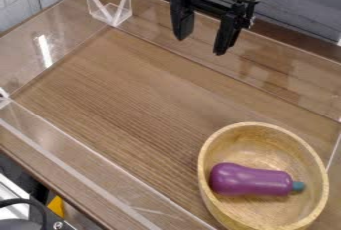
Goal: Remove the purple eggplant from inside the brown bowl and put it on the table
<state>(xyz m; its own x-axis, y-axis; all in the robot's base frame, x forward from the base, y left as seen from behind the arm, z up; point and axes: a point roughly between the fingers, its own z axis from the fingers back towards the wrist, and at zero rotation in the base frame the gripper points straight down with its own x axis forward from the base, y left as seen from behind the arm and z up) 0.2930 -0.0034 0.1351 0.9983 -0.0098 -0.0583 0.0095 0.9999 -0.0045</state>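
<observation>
The purple eggplant (250, 181) lies on its side inside the brown bowl (226, 150), its teal stem cap pointing right. The bowl sits on the table (127, 95) at the near right corner. My gripper (202, 30) hangs high over the far middle of the table, pointing down, well away from the bowl. Its two black fingers stand apart with nothing between them, so it is open.
Clear acrylic walls (54, 45) ring the tabletop. A small clear acrylic bracket (110, 8) stands at the far left corner. Bare wood stretches between the gripper and the bowl.
</observation>
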